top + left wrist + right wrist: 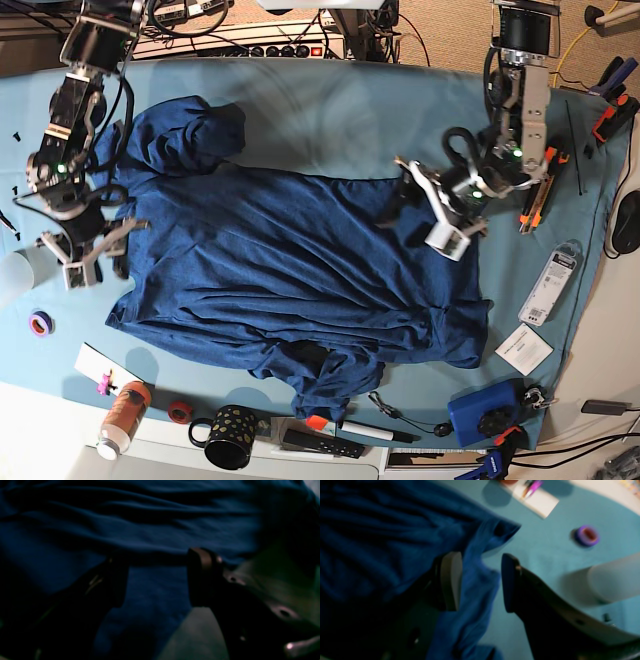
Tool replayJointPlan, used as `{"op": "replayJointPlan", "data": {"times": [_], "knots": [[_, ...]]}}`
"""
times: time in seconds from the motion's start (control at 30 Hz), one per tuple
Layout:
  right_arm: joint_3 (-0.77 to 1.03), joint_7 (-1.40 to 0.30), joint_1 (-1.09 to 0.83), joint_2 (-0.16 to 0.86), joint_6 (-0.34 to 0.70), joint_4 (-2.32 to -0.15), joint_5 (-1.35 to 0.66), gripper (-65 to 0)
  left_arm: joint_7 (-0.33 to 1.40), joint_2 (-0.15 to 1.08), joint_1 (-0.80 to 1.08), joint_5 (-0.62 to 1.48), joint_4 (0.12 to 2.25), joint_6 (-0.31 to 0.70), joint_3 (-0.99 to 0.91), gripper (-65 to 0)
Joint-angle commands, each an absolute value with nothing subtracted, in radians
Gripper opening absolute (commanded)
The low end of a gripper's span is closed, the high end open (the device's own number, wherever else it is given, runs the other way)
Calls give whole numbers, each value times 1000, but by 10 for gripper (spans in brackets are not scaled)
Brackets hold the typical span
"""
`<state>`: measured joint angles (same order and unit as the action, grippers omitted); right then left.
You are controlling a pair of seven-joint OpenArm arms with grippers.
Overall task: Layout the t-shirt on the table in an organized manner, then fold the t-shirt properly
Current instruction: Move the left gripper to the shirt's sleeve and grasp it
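From the left wrist camera, the picture is dark and soft: the left gripper point(157, 580) has its two fingers spread partway, nothing pinched between them, poised just over the wrinkled navy t-shirt point(150, 525), with a patch of table point(197, 635) showing below.

Through the right wrist camera, the right gripper point(480, 580) also stands open, and a blue edge of the t-shirt point(382, 545) runs through the gap between its fingers without being clamped. Beyond it on the teal table point(545, 550) lie a purple tape roll point(587, 535) and a white notepad point(540, 501) with a pink pen point(532, 487); any writing there is too blurred to read.

Seen from the base camera, the t-shirt point(300, 270) lies spread and rumpled across the middle of the table point(330, 95). The right gripper point(92, 258) sits at the shirt's left edge, the left gripper point(440, 215) near its right side. A black mug with yellow dots point(228, 436), a blue box point(482, 412) and a white card point(524, 349) lie along the near edge; no label is legible.
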<state>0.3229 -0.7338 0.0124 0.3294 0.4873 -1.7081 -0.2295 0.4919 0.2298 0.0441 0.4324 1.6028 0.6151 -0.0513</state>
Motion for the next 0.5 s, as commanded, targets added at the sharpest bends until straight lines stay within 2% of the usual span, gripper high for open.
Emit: {"op": "replayJointPlan", "data": {"times": [0.0, 0.37, 0.47], "knots": [[327, -714, 9, 346, 488, -1742, -251, -397, 471, 234, 32, 464, 1621, 618, -72, -285], [327, -822, -219, 346, 520, -2003, -265, -397, 614, 239, 34, 598, 1621, 615, -218, -285], [328, -845, -279, 346, 520, -2042, -265, -397, 677, 250, 37, 653, 1621, 572, -247, -285]]}}
